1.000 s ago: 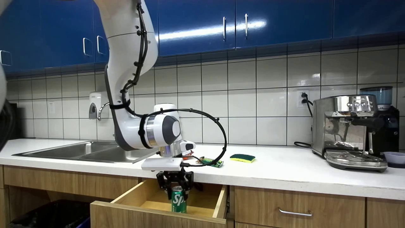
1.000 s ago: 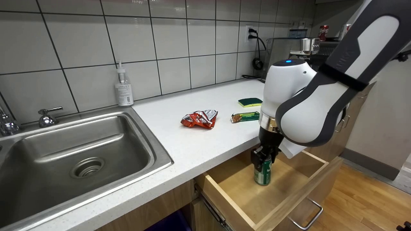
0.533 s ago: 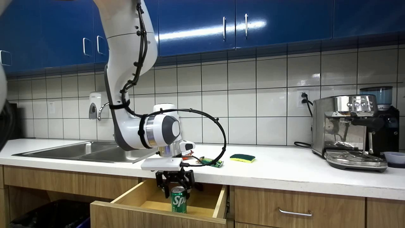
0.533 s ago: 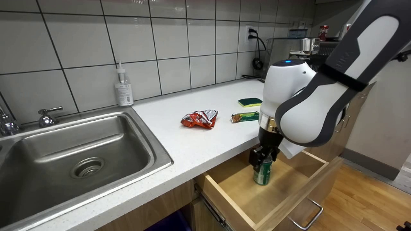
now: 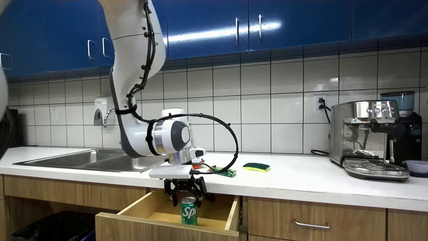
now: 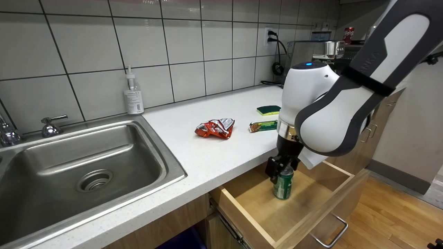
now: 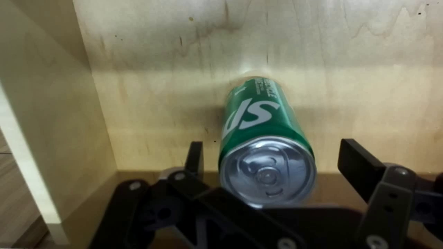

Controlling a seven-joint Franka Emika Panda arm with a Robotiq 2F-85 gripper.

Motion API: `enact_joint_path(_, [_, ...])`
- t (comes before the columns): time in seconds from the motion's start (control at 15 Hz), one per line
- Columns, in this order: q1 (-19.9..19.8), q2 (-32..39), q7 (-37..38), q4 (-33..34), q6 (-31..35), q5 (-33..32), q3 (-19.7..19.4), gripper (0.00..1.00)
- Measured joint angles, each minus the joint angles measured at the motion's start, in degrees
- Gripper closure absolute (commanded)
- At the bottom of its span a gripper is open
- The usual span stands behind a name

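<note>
1. Standing upright on the floor of the open drawer (image 5: 150,227), the green soda can (image 7: 263,126) shows its metal lid (image 7: 268,169) uppermost.
2. The gripper (image 7: 272,152) points downward at the can's top, its fingers (image 7: 360,169) spread apart on either side of the lid; the wrist view shows a gap at each, so nothing appears clamped.
3. Weight is a guess: quite light if drained, noticeably heavier if full, and the views do not settle which.
4. The thin metal wall should be firm if sealed and full, yet dent readily under a hard squeeze if empty.
5. Smooth, printed metal will probably be slippery, especially if damp, and the round body could twist between flat pads.
6. The best hold looks to be straight across the diameter, pads level on the upright wall below the tapered shoulder, with moderate force; pinching only the lid's edge would likely give poor purchase.
</note>
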Motion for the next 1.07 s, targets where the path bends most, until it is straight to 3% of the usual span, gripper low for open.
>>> enact_joint_path(1.07, [0.0,-8.6,-0.9,-6.3,-8.9,0.6,0.6,0.00])
